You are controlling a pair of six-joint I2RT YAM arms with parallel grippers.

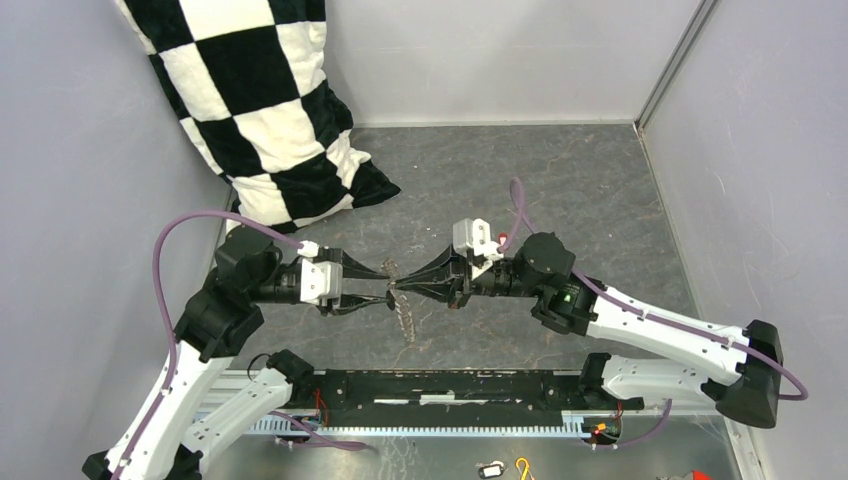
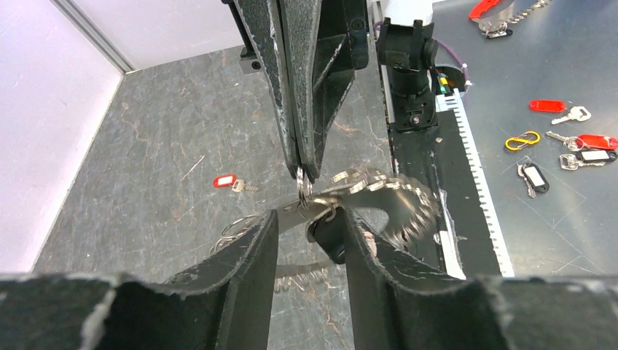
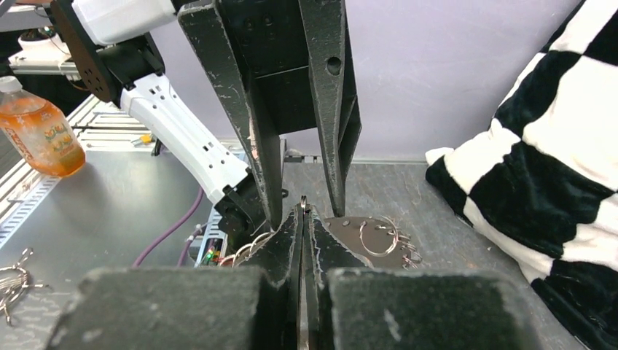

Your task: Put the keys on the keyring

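Left gripper: jaws stand well apart, pointing toward the right arm above the table.
Right gripper: jaws pressed together on a small wire loop at the keyring's edge, tip to tip with the left gripper.
Keyring: held off the table where the two grippers meet. Its toothed hoop fans out just past the left gripper's right finger, and a flat metal strip of it crosses the gap between the left jaws.
Red-headed key: flat on the table, well apart from the keyring and both grippers.
Dark piece: sits between the left jaws against the strip, possibly the black-headed key, too blurred to confirm.
Checkered pillow: propped in the far left corner.
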